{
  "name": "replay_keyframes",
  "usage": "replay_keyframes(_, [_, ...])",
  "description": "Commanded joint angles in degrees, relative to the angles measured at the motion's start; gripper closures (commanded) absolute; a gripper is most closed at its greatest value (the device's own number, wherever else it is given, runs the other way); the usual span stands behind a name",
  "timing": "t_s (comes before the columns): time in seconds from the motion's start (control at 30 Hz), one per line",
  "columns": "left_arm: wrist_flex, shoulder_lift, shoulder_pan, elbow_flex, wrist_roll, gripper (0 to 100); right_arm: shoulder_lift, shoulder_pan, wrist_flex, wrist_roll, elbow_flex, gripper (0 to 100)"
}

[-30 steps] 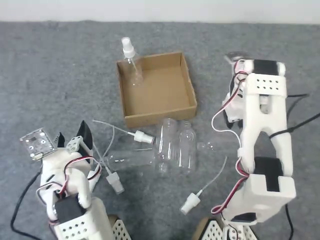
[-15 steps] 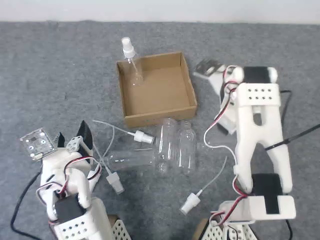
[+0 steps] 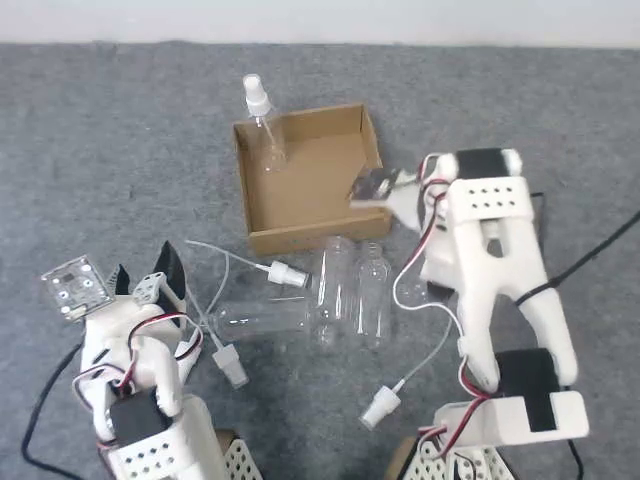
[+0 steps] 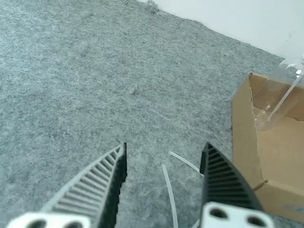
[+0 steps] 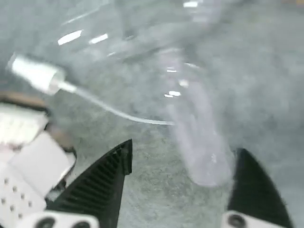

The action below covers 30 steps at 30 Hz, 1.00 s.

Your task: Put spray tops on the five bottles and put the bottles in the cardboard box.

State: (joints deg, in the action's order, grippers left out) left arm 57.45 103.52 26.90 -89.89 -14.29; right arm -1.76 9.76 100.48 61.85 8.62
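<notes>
White plastic arms, black servo blocks, red and white cables, black ribbed gripper fingers

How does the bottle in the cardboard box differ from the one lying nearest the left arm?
The boxed bottle wears a white spray top; the bottle near the left arm has none. The boxed bottle leans on the cardboard box rim; the other lies flat on the carpet. Both are clear.

The right wrist view blurs 1 bottle; the left wrist view's edge crops the cardboard box.
</notes>
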Motion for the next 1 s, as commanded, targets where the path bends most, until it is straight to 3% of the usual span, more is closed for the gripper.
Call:
replay_keyframes(0.0, [-1.85,1.05,0.0,0.75,0.53,76,-3.74,1.89,1.71,9.49,3.52,68.0])
replay_keyframes(0.97, [-1.85,1.05,0.0,0.75,0.62,76,-3.65,1.45,-32.48,10.99,25.23,68.1])
